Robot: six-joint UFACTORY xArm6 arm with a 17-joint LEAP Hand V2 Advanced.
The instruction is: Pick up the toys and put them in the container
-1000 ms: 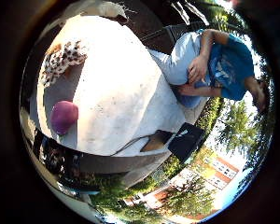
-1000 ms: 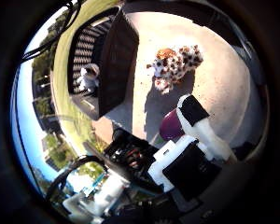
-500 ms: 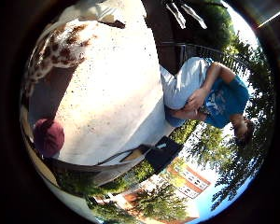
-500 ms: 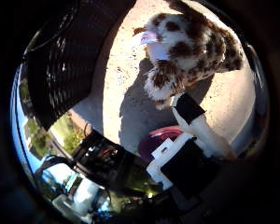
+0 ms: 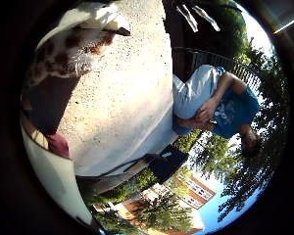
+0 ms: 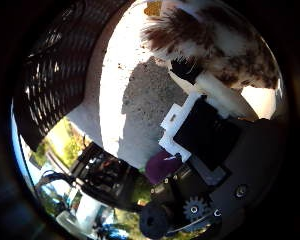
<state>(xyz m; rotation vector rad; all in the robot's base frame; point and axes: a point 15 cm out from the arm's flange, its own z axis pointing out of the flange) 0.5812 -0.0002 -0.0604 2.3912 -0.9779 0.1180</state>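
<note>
A white plush toy with brown spots [image 6: 225, 45] lies on the pale table [image 5: 122, 107] and fills much of the thumb side view, close to my palm. One finger [image 6: 205, 115] of my right hand [image 6: 210, 135] reaches out straight, its black tip at the plush's fur. Nothing is held in the hand. A dark purple round toy [image 6: 162, 167] sits on the table behind that finger. The black mesh container [image 6: 60, 65] stands on the table beside the plush, a short gap away.
The table's edge [image 5: 137, 164] runs near a dark chair-like object [image 5: 169, 161]. A dark railing [image 5: 206, 61] stands beyond the table. Trees and a building lie further off.
The whole picture has shifted: the hand has come down toward the spotted plush, which now looks much larger. The purple toy sits nearer the views' edges.
</note>
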